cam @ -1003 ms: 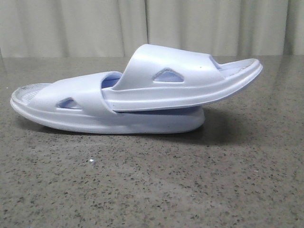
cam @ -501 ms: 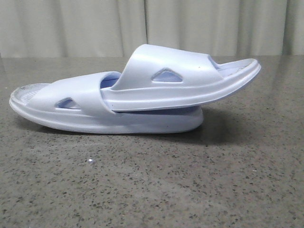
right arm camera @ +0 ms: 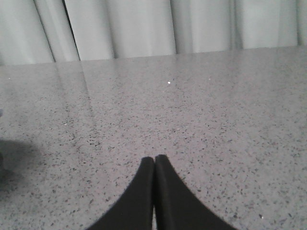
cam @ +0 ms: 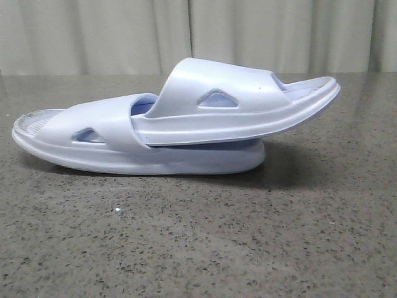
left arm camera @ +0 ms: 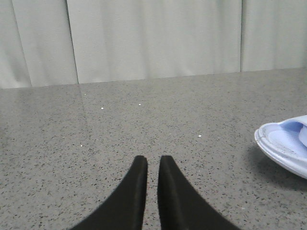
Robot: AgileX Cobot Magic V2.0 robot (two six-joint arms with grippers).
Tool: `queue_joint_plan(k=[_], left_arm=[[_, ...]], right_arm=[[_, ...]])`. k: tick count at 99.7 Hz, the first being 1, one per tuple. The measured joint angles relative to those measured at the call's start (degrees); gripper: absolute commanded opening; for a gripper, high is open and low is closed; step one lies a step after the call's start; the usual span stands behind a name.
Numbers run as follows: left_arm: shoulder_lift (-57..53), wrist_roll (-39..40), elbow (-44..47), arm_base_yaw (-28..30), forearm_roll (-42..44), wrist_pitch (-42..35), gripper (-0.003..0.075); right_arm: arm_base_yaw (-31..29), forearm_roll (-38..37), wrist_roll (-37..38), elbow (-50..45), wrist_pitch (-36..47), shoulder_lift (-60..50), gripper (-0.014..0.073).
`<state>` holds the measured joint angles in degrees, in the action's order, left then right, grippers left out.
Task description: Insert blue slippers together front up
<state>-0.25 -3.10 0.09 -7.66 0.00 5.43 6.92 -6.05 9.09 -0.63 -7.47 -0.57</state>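
Note:
The two blue slippers lie nested on the speckled grey table in the front view. The lower slipper [cam: 93, 149] rests flat. The upper slipper [cam: 236, 105] is pushed under the lower one's strap, and its free end tilts up to the right. One end of the lower slipper also shows in the left wrist view [left arm camera: 288, 148]. My left gripper [left arm camera: 153, 160] is empty with only a thin slit between its black fingers, over bare table well to the side of the slippers. My right gripper [right arm camera: 154, 159] is shut and empty over bare table. Neither gripper shows in the front view.
A pale curtain [cam: 198, 34] hangs along the table's far edge. The stone tabletop [cam: 198, 236] stretches in front of the slippers. A dark shadow [right arm camera: 12, 153] lies at the edge of the right wrist view.
The nested slippers have shifted a few pixels to the left and settled. Nothing else differs.

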Motion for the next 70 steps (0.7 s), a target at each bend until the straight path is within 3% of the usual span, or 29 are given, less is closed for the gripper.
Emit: queue_joint_plan(k=[70], left_arm=[[0.0,0.0,0.0,0.0,0.0,0.0,0.0016]], right_arm=[[0.0,0.3,-0.2,0.0,2.1,0.0,-0.0107]])
